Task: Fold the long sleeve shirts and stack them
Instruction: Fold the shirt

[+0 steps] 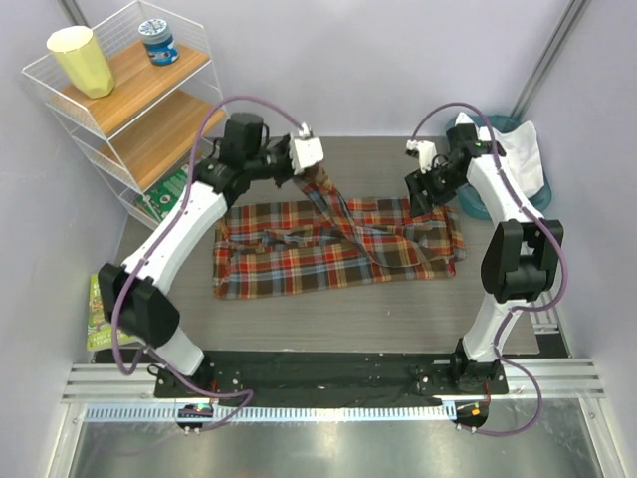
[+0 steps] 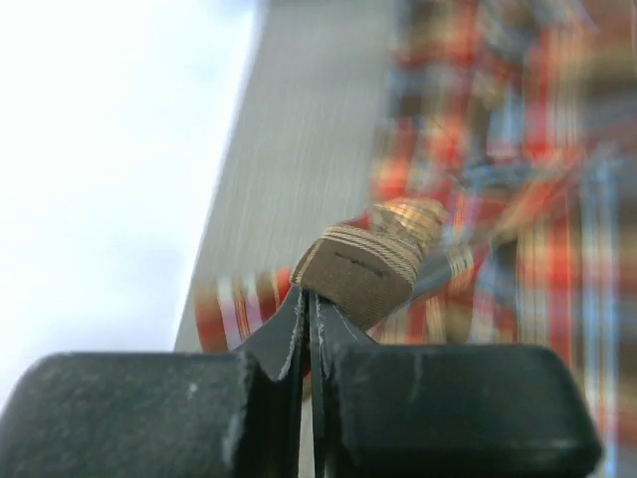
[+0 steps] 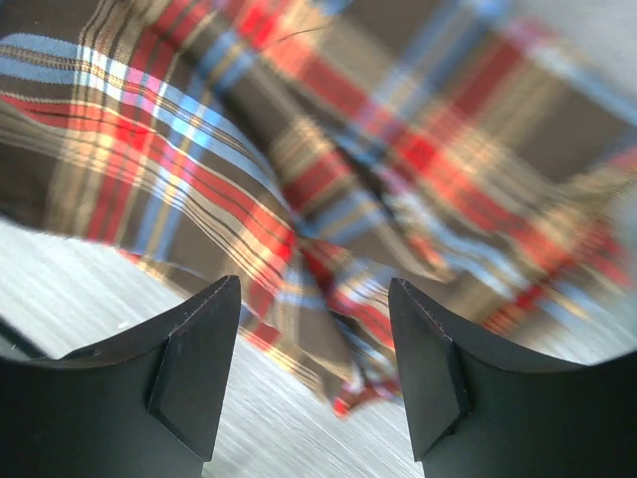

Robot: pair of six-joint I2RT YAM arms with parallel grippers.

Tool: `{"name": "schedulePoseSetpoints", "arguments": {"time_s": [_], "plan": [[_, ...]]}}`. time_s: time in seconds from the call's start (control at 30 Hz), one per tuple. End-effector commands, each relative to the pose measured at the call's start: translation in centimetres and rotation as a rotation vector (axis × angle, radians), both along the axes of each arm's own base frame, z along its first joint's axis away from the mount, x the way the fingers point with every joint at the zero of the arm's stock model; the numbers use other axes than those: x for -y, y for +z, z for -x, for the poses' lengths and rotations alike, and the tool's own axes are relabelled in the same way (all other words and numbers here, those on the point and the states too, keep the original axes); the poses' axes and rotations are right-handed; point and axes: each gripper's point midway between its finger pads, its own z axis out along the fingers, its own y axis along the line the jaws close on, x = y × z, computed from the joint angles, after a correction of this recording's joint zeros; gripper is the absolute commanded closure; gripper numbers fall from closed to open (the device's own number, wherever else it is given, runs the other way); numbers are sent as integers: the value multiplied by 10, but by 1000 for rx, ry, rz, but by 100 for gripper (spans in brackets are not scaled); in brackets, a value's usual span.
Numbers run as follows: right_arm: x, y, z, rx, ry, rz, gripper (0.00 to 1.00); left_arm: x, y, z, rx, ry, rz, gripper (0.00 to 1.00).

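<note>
Mia: Where is the plaid shirt (image 1: 328, 254)?

Ben: It lies spread out in the middle of the bench (image 1: 299, 334). It has red, brown and blue squares. One sleeve goes up from it to the left claw (image 1: 307, 175).

Mia: Is that claw holding it?

Ben: Yes. The left claw is squeezed tight on the cuff (image 2: 363, 264). The cuff is brown with thin stripes and has a little slit in it.

Mia: And the right claw (image 1: 423, 194)?

Ben: It hangs over the right end of the plaid shirt. Its fingers (image 3: 199, 368) stand apart and nothing is between them. The cloth is just past them.

Mia: Where is the white shirt (image 1: 523, 149)?

Ben: At the far right, on the teal basket (image 1: 470, 202), behind the right arm.

Mia: Are there any words to read?

Ben: The jar (image 1: 157, 42) with the blue lid has a label, but it is too small to read. It sits on the top of the wire shelf (image 1: 174, 119), near a yellow cup (image 1: 82, 60). The green packet (image 1: 97, 314) at the left edge has print that is too small too.
</note>
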Motion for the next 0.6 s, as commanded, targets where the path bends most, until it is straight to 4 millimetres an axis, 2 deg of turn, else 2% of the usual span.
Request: {"name": "schedulePoseSetpoints", "arguments": {"time_s": [0.0, 0.03, 0.07, 0.1, 0.13, 0.17, 0.23, 0.27, 0.4, 0.43, 0.57], "plan": [[13, 55, -5, 126, -9, -32, 33, 25, 26, -59, -262, 309, 276, 100], [24, 63, -5, 144, -33, -34, 33, 32, 51, -74, -232, 323, 346, 100], [26, 64, -3, 148, -33, -33, 33, 37, 41, -89, -283, 386, 382, 100], [27, 64, 0, 148, -35, -35, 34, 45, 43, -95, -287, 406, 410, 100], [26, 67, 2, 152, -32, -43, 35, 48, 55, -103, -267, 423, 449, 100], [26, 72, 6, 166, -27, -44, 35, 54, 47, -115, -267, 444, 462, 100], [23, 71, 13, 159, -20, -58, 39, 60, 53, -124, -232, 492, 485, 100], [22, 75, 16, 168, -18, -62, 39, 64, 48, -132, -216, 507, 488, 100], [19, 70, 27, 148, -6, -82, 42, 71, 54, -143, -179, 523, 512, 100], [17, 70, 30, 144, -2, -89, 42, 73, 68, -143, -162, 515, 532, 100], [2, 78, 40, 134, 7, -180, 45, 82, 99, -138, -132, 445, 584, 100]]}}
